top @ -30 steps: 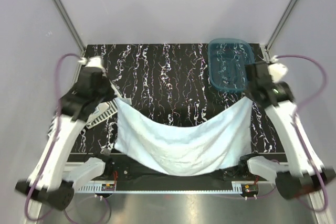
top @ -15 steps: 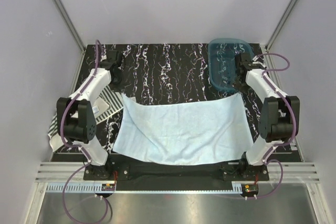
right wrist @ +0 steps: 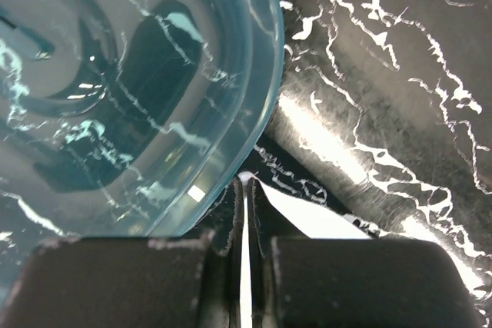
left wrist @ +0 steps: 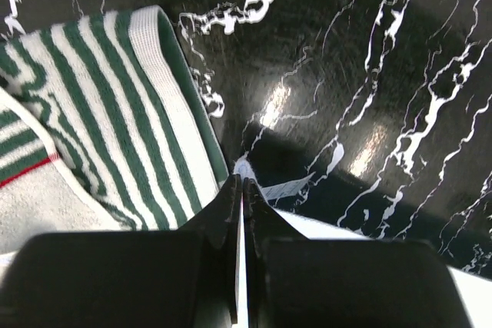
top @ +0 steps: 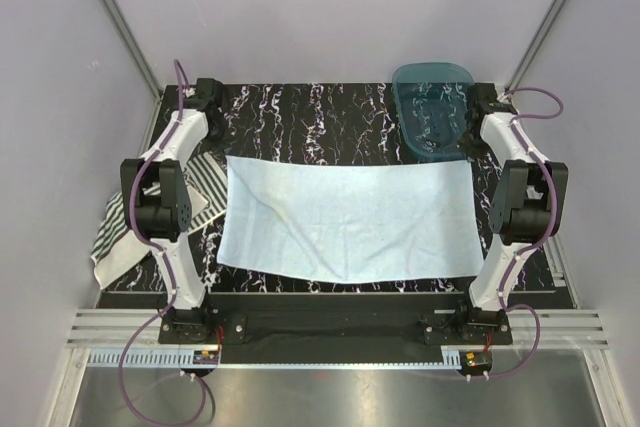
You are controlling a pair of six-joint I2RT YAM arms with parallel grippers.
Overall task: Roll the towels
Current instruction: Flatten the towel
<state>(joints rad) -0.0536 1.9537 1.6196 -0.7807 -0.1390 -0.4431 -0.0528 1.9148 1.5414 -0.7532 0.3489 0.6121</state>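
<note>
Formerly sagging plain light blue towel (top: 345, 217) now stretched flat across black marbled desk (top: 320, 112), far corners pinched by left end effector (left wrist: 240, 183) and right end effector (right wrist: 244, 183) — green-and-white striped towel (left wrist: 115, 113) crumpled at left

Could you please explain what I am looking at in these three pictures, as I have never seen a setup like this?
This is a robot with two arms bolted at the near edge of a black marbled table. The wide picture looks down from above. The other two come from a camera on each wrist, looking along that arm's tool. A light blue towel lies spread flat, a striped towel lies to its left, and a teal plastic tub sits at the far right. The left tool and the right tool are each shut on a far corner of the light blue towel.
</note>
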